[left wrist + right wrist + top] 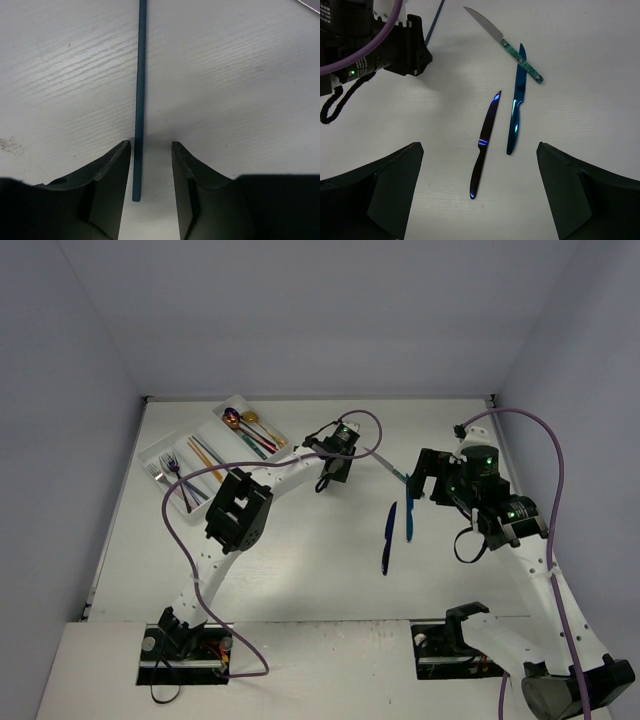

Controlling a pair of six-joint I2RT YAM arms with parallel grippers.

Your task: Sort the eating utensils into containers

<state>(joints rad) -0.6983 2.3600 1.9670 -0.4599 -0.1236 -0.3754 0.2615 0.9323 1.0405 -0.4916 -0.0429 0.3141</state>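
My left gripper (151, 150) is open and low over the table, its jaws either side of the end of a thin teal chopstick (140, 90) that lies flat close to the left finger (112, 167). In the top view this gripper (333, 472) is at mid-table. My right gripper (480, 148) is wide open and empty, hovering above a dark purple knife (485, 145), a blue knife (516, 112) and a silver knife with a teal handle (505, 45). The translucent white tray (150, 452) at the far left holds forks, chopsticks and spoons.
The left arm's wrist and its purple cable (380, 40) fill the upper left of the right wrist view, close to the knives. The three loose knives (388, 538) lie between the arms. Grey walls (60, 420) enclose the table on three sides.
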